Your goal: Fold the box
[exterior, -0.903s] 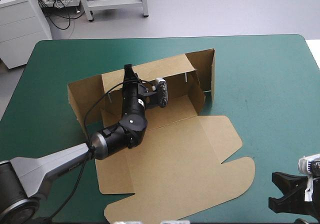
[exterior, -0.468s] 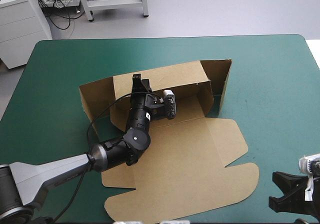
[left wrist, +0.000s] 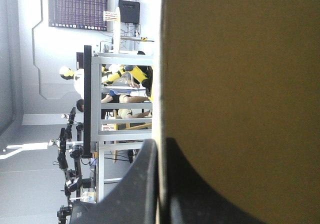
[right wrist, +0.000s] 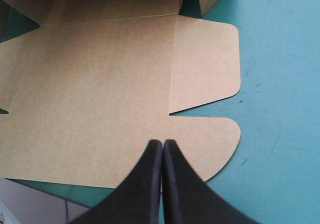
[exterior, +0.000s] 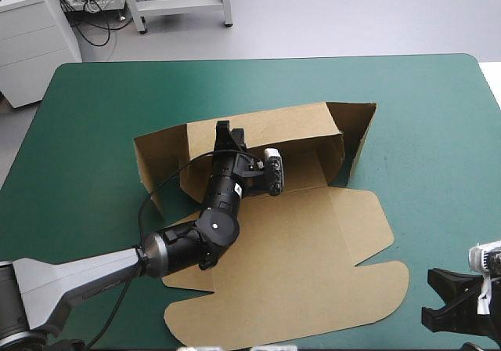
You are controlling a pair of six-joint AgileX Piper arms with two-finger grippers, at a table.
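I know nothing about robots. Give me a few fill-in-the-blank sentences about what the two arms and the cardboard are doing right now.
1. The left arm's jaws are shut on a raised wall of the brown ____.
2. The right arm's jaws are ____ and hold nothing.
3. The lid lies ____ on the teal-green cover.
Missing words: box; shut; flat.

Boxes: one, the brown box (exterior: 301, 245).
Grippers: two, the left gripper (left wrist: 161, 150) and the right gripper (right wrist: 162, 145).
Tables: one, the table (exterior: 427, 124) with its teal-green cover.
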